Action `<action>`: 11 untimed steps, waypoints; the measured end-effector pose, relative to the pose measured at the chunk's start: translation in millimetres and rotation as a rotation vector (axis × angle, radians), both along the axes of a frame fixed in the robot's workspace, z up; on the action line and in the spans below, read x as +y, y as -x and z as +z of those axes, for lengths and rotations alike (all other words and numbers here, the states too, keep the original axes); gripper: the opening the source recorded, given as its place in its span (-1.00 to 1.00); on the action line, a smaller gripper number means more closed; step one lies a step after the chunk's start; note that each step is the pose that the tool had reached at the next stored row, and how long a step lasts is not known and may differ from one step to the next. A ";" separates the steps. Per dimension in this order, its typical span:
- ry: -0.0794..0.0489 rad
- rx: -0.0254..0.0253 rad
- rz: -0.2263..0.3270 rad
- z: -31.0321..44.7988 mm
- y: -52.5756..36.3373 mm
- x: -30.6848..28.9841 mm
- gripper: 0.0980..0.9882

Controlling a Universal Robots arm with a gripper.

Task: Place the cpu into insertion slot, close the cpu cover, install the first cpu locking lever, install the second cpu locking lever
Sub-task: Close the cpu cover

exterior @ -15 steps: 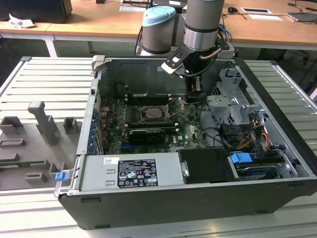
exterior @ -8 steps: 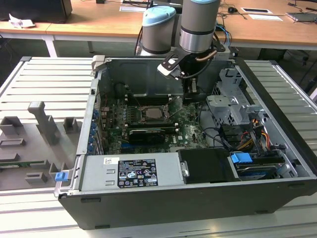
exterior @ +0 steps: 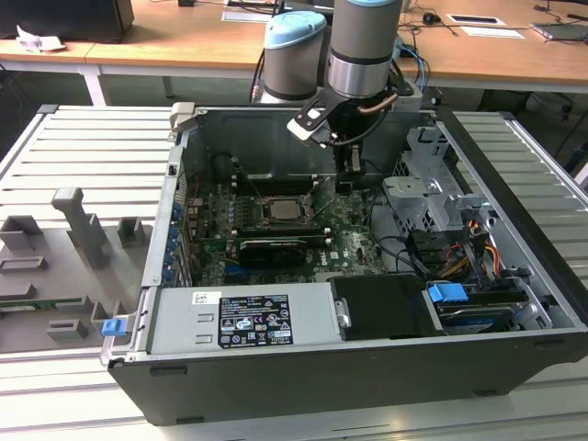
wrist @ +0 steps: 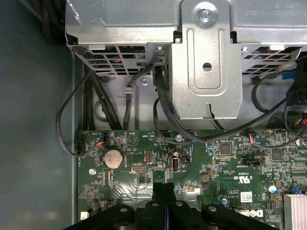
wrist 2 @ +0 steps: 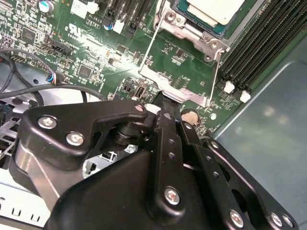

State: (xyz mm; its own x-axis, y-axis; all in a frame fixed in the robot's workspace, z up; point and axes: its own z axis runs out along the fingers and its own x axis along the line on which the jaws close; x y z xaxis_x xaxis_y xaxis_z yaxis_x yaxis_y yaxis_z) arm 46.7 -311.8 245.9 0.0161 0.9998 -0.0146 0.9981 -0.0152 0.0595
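The cpu lies flat in the insertion slot, pale metal face up; in the exterior view it is the pale square on the green board. The cpu cover stands raised off the slot, its thin side rails running up to a silver free edge. My gripper is shut with nothing between its fingers, and its tip is right at that free edge. In the exterior view the gripper hangs just to the right of the slot. The first wrist view has the closed fingers low over the board.
Black memory slots run beside the slot. A grey drive cage with black cables stands at the exterior view's right of the gripper. The power supply fills the case's near side. A coin cell sits on the board.
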 end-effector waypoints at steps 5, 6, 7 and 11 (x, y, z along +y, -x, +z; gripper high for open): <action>0.000 0.0000 0.000 0.0 2.2 0.1 -0.98; 0.000 0.0000 0.000 0.0 2.6 0.1 -0.98; 0.000 0.0000 0.000 0.0 3.2 0.1 -0.98; 0.000 0.0000 0.000 -0.1 4.9 0.1 -0.98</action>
